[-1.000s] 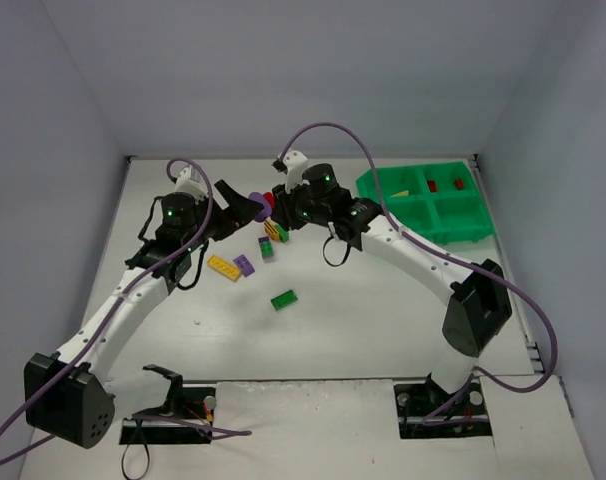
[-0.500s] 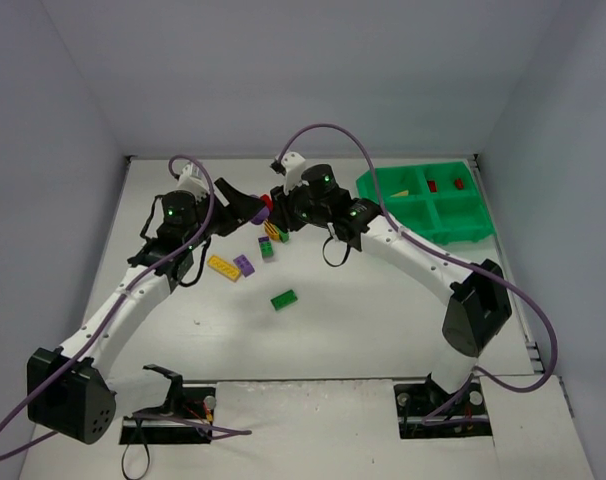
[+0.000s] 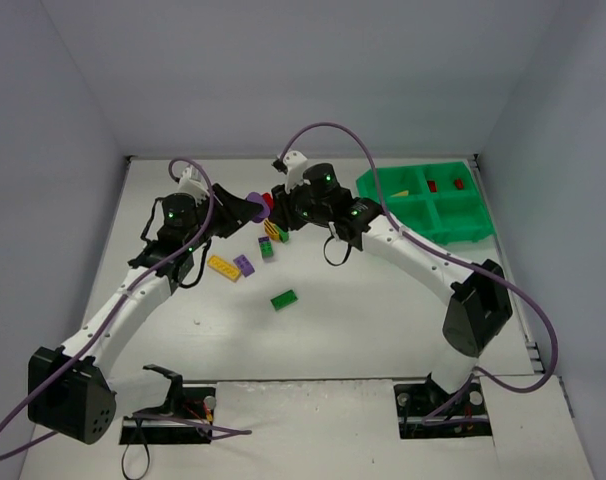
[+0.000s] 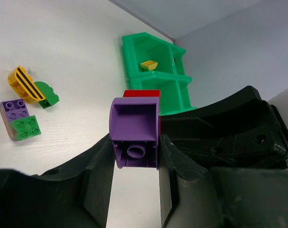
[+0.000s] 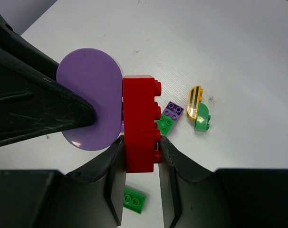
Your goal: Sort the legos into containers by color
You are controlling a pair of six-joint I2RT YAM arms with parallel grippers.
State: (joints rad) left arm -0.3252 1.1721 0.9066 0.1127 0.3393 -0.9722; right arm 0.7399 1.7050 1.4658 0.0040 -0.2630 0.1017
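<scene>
Left pincer (image 4: 136, 154) tight around purple brick (image 4: 134, 124)

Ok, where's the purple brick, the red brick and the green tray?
purple brick (image 4: 134, 126): left wrist view, hollow underside.
red brick (image 5: 139, 123): right wrist view, smooth side.
green tray (image 3: 455, 212): top view, bare compartment floor.

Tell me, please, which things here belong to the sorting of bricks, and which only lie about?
Job: purple brick in the left gripper; red brick in the right gripper; loose yellow brick and green brick; green tray.
Lying about: purple cables; black bracket at the near edge.
</scene>
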